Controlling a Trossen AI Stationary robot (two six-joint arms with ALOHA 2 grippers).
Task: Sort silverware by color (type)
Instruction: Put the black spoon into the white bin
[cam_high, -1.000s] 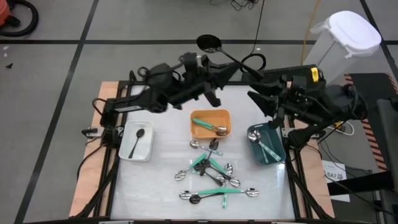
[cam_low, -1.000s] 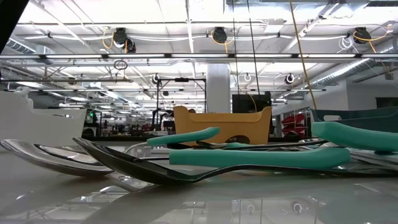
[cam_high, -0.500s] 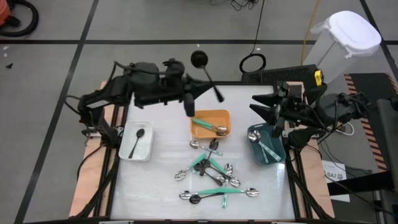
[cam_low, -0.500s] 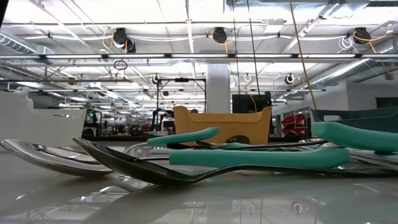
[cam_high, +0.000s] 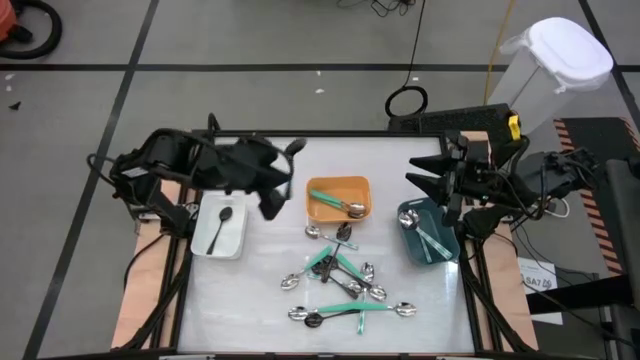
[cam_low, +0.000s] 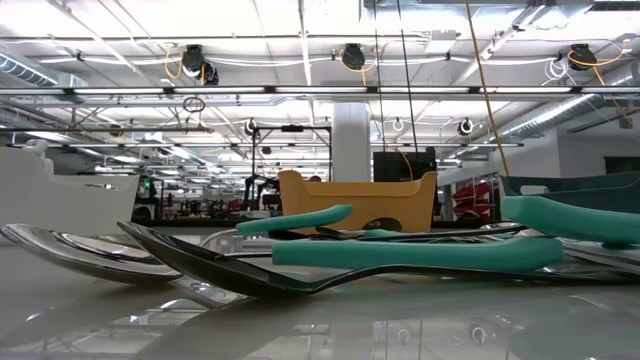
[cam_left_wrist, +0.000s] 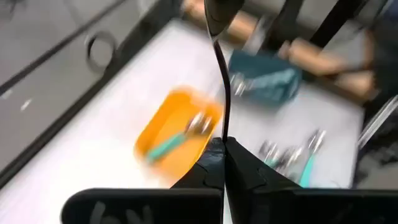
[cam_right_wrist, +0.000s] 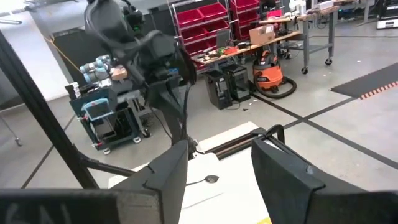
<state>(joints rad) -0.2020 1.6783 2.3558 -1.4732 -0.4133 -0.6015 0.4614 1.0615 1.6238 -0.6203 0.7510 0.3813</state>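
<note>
Surfaces: glossy white table, polished metal, matt plastic.
Table top (cam_low: 320, 320) smooth, glossy, mirrors the cutlery. Spoon bowls (cam_low: 60, 250) polished metal; teal handles (cam_low: 420, 252) matt, plastic-looking. Orange bin (cam_high: 338, 198) and white bin (cam_high: 220, 226) smooth plastic. Black spoon (cam_left_wrist: 219, 68) dark, slightly shiny. Right gripper fingers (cam_right_wrist: 283, 171) matt dark plastic.

Teal-handled silverware (cam_high: 340, 285), orange bin (cam_high: 338, 186), white bin (cam_high: 240, 228), dark teal bin (cam_high: 446, 240).
</note>
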